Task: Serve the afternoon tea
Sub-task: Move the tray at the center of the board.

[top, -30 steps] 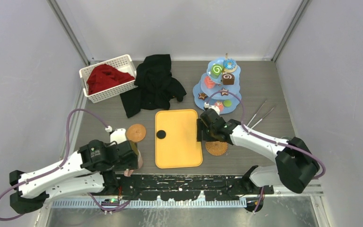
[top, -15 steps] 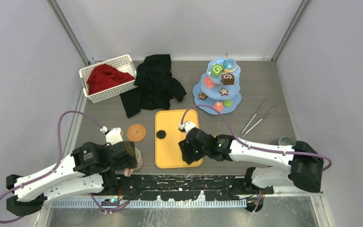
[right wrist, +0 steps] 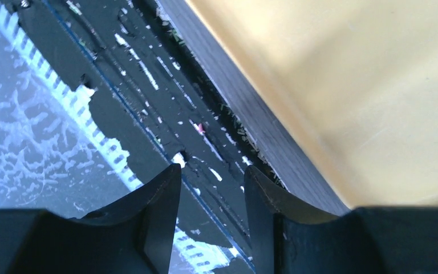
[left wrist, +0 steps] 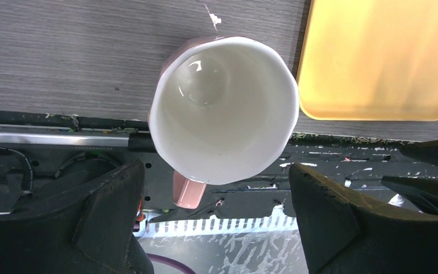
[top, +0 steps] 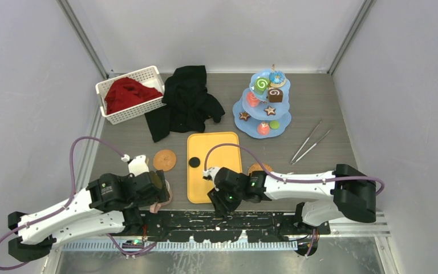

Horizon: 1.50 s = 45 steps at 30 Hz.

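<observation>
We are poised above the cream mug (left wrist: 222, 108) with the wide-open left end effector (left wrist: 214, 171) to grasp it; the right end effector (right wrist: 208, 188) is hovering, part-open and empty, beside the tray (right wrist: 376, 85).

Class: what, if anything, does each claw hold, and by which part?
Nothing. The left claw stands open above the cream mug without gripping it; the right claw is empty.

Grey table (top: 331, 103): basket (top: 134, 113), black cloth (top: 188, 100), stand (top: 256, 135) at back; tray (top: 214, 168) centre, left coaster (top: 164, 160), right coaster (top: 258, 168); mug (left wrist: 222, 108) near edge; tweezers (top: 311, 141) right.
</observation>
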Available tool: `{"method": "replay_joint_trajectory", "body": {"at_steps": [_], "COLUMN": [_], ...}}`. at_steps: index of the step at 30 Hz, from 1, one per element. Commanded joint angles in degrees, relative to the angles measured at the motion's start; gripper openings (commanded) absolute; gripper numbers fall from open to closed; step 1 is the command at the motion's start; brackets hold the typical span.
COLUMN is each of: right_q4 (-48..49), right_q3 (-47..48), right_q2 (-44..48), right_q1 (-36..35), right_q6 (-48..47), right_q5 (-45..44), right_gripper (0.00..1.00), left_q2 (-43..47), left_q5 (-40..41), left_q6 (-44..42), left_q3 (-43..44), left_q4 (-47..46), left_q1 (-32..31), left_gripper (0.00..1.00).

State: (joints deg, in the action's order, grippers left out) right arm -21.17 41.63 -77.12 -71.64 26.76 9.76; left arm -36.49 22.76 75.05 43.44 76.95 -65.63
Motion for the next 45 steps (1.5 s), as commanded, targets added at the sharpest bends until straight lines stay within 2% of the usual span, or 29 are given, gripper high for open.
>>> {"method": "replay_joint_trajectory", "body": {"at_steps": [1,11,16,19,29,45], "right_q4": [4.7,6.1,6.8,6.9,8.1,18.2], "right_q3": [-1.2,-3.0,-3.2,-3.0,-1.1,5.8], "right_q2": [-0.8,-3.0,-3.9,-4.3,-7.6,-18.1], "right_q1": [-0.1,0.4,2.1,4.2,8.4,16.7], "right_q6": [2.6,4.8,6.1,5.8,0.6,-0.6], "right_q5": [-3.7,-8.5,-14.7,-15.9,-16.3,-14.4], "right_gripper": [0.49,0.46,0.4,0.4,0.4,0.4], "left_q2": [0.1,1.5,1.8,1.8,2.1,2.2], "left_q5": [0.8,3.0,4.8,5.3,6.1,10.7], "left_q6": [1.2,1.7,2.7,3.0,2.9,3.4], "left_q3": [-0.1,1.0,1.6,1.9,2.2,5.3], "left_q4": [-2.5,0.8,2.9,3.5,4.7,6.5], "left_q1": [-0.2,-0.2,-0.2,-0.2,-0.2,-0.2], "left_gripper": [0.97,0.98,0.99,0.99,0.99,0.99]}}
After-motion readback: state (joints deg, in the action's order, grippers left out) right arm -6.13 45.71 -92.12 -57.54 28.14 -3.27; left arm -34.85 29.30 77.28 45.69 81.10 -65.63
